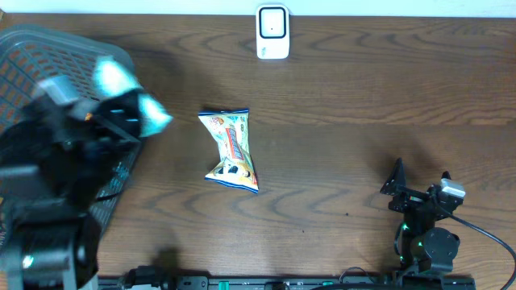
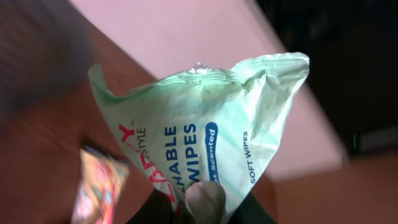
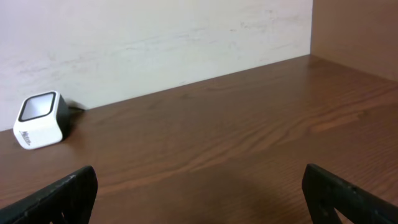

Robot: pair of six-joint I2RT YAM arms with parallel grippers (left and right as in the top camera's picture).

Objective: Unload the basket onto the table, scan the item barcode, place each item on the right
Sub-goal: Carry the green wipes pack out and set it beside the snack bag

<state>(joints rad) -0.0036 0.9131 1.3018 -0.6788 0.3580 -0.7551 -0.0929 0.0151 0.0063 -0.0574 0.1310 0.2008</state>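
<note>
The left end effector (image 2: 199,214) is clamped on the lower edge of a pale green wipes pack (image 2: 205,124), which it holds up off the bench (image 1: 363,97), above the edge of a dark mesh basket (image 1: 48,64). A snack packet (image 1: 232,149) lies on the bench to its right. The white scanner (image 1: 272,32) stands well apart, ahead and to its right. The right end effector (image 3: 199,196) has its fingers wide apart and empty, with the scanner far ahead to its left.
</note>
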